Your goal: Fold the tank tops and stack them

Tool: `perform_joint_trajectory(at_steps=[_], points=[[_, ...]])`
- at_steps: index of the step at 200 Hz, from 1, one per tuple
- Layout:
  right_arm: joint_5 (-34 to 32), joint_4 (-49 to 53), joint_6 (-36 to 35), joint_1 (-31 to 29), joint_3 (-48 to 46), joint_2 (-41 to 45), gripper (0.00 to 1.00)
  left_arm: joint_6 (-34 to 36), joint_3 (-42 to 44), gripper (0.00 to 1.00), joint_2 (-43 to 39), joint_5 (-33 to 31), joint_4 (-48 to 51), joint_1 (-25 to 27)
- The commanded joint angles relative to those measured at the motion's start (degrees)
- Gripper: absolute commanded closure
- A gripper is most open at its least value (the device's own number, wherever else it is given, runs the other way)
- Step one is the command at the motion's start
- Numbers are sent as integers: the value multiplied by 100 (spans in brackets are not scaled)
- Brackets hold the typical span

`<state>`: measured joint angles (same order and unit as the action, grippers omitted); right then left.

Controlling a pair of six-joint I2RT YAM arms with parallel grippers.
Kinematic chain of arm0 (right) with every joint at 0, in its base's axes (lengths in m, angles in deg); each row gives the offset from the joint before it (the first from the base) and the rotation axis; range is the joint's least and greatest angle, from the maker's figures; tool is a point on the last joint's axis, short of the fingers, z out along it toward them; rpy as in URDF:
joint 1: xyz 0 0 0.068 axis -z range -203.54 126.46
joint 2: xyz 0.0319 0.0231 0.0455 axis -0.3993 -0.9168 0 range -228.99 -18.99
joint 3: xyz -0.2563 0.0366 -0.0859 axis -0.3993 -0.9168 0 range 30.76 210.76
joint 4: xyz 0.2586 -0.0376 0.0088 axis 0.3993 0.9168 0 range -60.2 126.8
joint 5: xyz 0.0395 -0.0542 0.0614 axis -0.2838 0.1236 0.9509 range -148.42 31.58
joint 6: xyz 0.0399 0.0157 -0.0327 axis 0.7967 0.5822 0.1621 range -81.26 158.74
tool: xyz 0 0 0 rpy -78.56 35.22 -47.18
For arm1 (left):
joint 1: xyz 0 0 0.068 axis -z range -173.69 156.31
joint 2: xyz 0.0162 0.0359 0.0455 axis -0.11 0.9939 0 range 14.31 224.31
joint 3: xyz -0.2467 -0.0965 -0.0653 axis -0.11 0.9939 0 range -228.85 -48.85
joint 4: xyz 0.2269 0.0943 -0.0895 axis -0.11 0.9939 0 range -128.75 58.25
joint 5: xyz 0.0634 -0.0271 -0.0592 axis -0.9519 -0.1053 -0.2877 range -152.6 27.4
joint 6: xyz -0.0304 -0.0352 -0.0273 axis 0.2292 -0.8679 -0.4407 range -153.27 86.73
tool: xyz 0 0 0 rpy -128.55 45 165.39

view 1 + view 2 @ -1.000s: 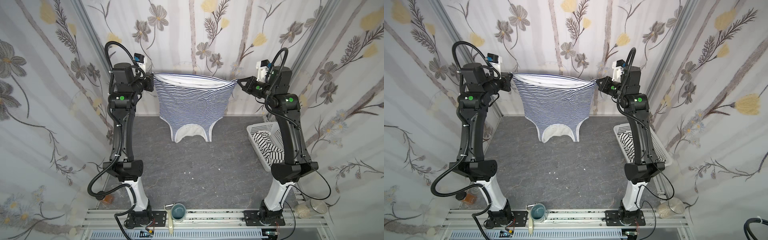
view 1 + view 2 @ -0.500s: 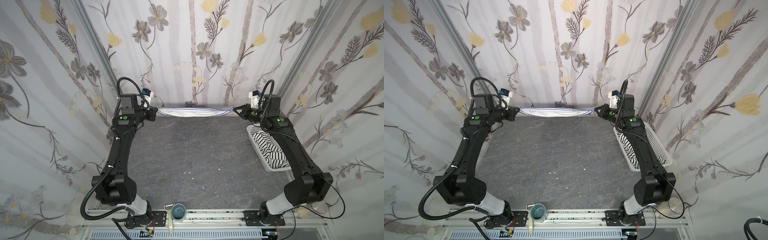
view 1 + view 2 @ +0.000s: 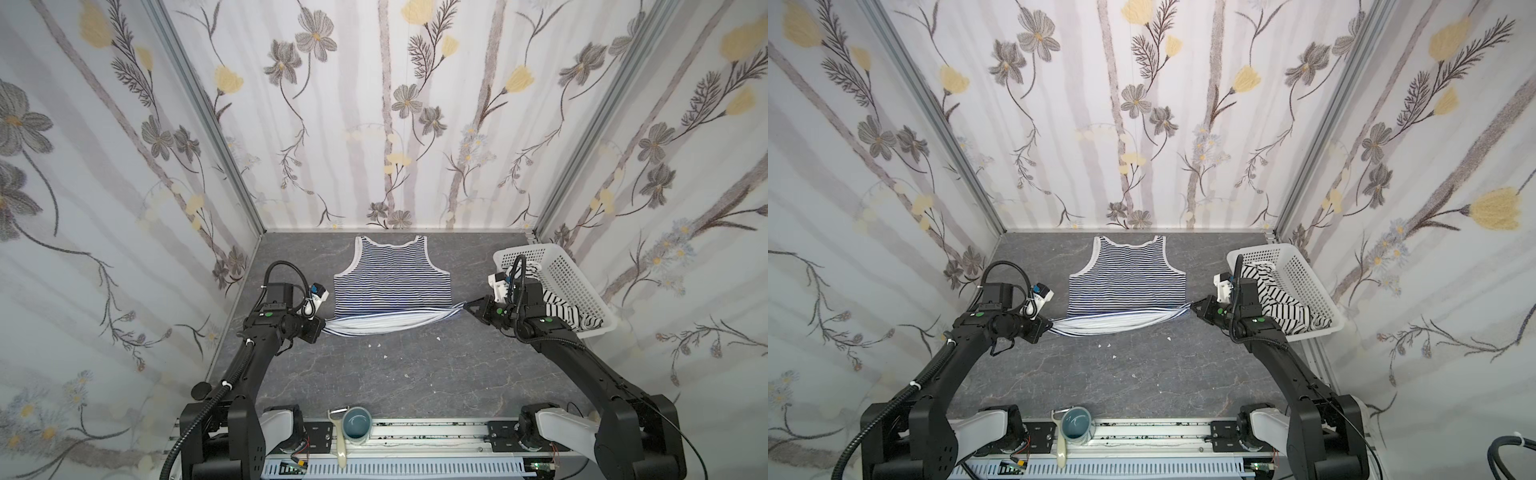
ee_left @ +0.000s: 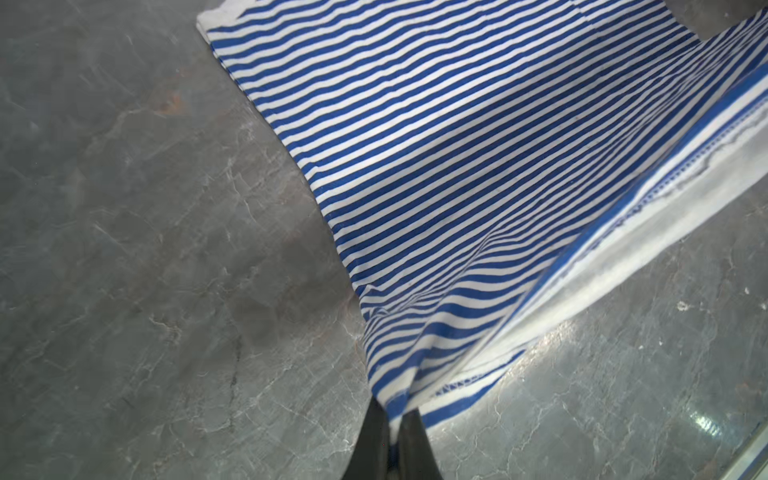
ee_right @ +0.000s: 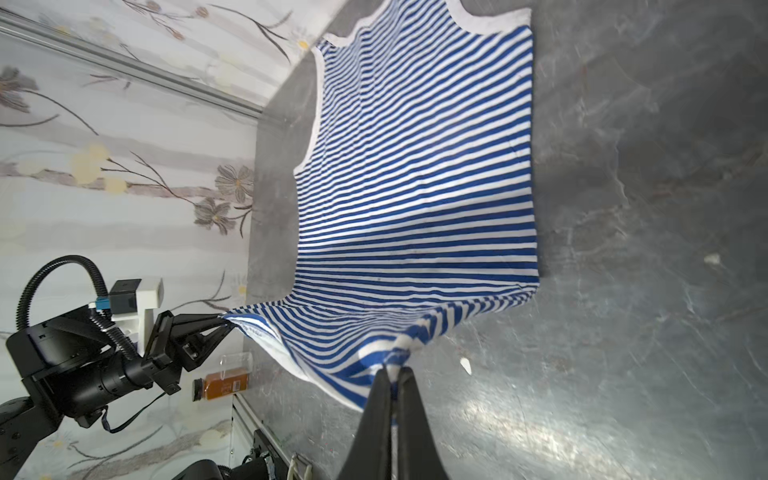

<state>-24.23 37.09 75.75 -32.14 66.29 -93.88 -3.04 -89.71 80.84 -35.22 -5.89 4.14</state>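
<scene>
**Both top views.** We see the navy-striped tank top (image 3: 392,282) spread flat on the grey table (image 3: 415,374), with its straps toward the far edge. The hem is raised and drawn into a taut band between the arms. The left end effector (image 3: 323,330) is closed on one hem corner and the right end effector (image 3: 464,306) on the other. Only these views show the white basket (image 3: 577,286) at the right of the table, with the black-striped tank top (image 3: 559,305) heaped inside it. They alone also show the blue mug (image 3: 357,423) on the front rail.

**Left wrist view.** The dark fingers (image 4: 372,436) meet on bunched fabric. We read the hem stitching here alone.

**Right wrist view.** This arm's fingers (image 5: 374,424) pinch the cloth. The opposite end effector is seen side-on across the hem. An orange-filled bottle (image 5: 222,384) lies beyond the table edge, and we find it in this view only.
</scene>
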Motion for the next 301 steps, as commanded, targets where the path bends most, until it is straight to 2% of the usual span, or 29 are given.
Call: perform_joint_trajectory(at_steps=[1, 40, 124, 182, 207, 301], points=[[35, -408, -28, -58, -310, 114, 100, 496, 184, 100, -92, -86, 246, 17], [-176, -269, 25, -318, -797, 380, 100, 870, 401, 100, -135, -267, 593, 71], [-1409, 961, -351, -894, -887, 785, 100, 1235, 535, 100, 122, -746, 652, 160], [-1792, 1258, -464, -910, -904, 870, 100, 1183, 474, 100, 299, -1192, 486, 166], [-1763, 1235, -477, -941, -924, 815, 100, 1217, 514, 100, 261, -1233, 493, 180], [-2451, 1332, -307, -1539, -943, 581, 100, 1120, 869, 98, 124, -1348, 487, 568]])
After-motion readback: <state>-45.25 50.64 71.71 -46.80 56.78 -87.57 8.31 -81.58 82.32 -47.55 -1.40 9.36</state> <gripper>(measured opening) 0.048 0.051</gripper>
